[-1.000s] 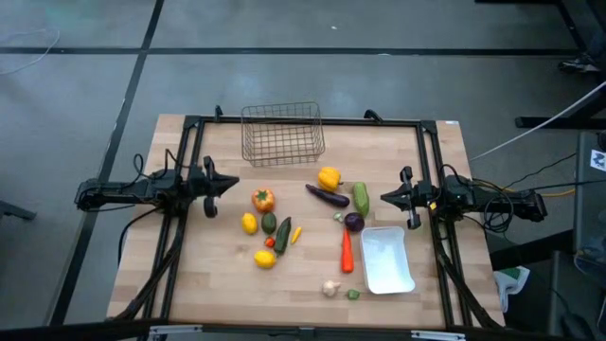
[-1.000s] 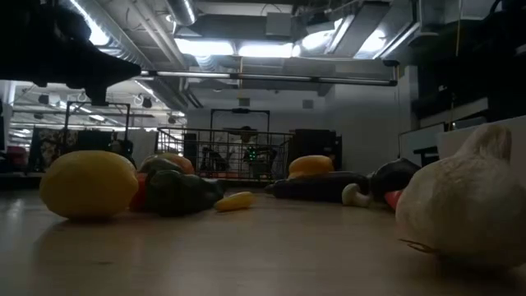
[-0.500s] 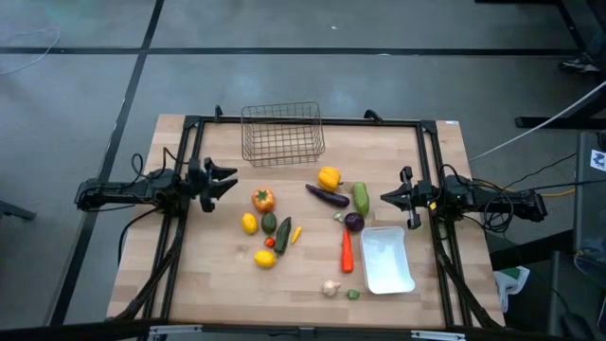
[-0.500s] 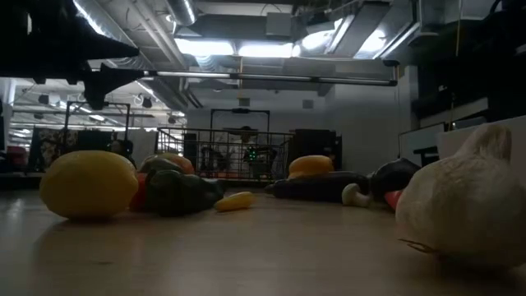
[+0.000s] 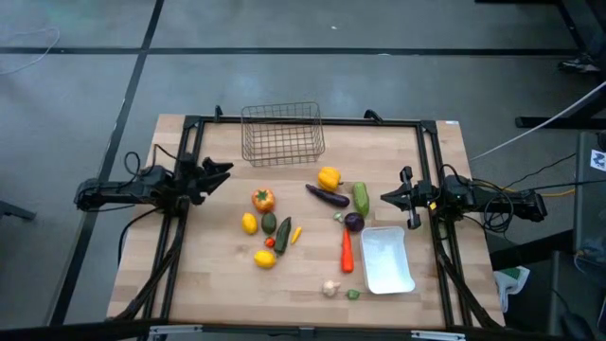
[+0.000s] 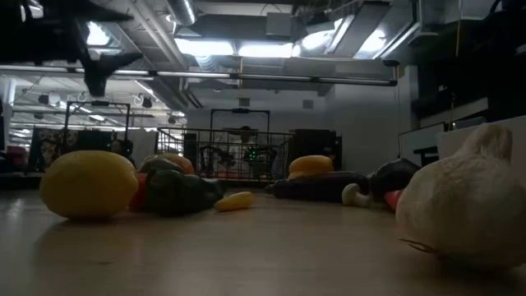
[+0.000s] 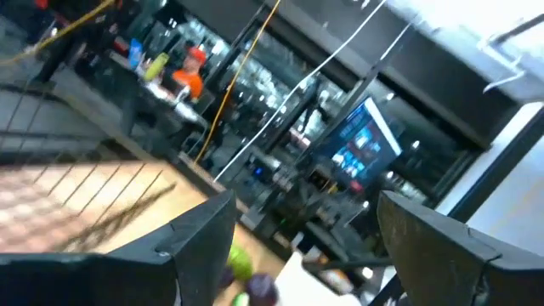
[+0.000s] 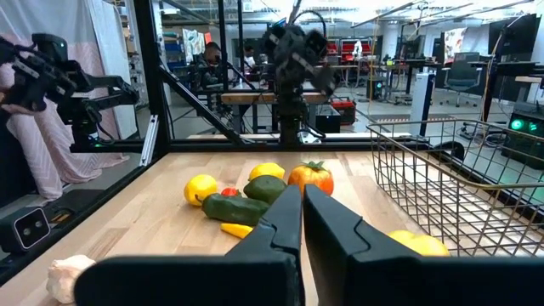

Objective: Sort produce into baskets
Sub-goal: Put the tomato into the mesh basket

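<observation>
On the desk (image 5: pixel 218 275) the wire basket (image 5: pixel 282 133) stands far-side and the white tray (image 5: pixel 387 259) near-right, produce scattered between, the orange tomato (image 5: pixel 263 200) nearest the empty, spread-fingered left gripper (image 5: pixel 222 171), while the right gripper (image 5: pixel 386 198) waits with fingers closed, empty.

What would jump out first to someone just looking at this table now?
The produce lies scattered mid-table, none of it sorted yet. The wire basket at the far edge and the white tray near the right side both sit empty. The left gripper, open, and the right gripper, shut, hang at the table's sides.
</observation>
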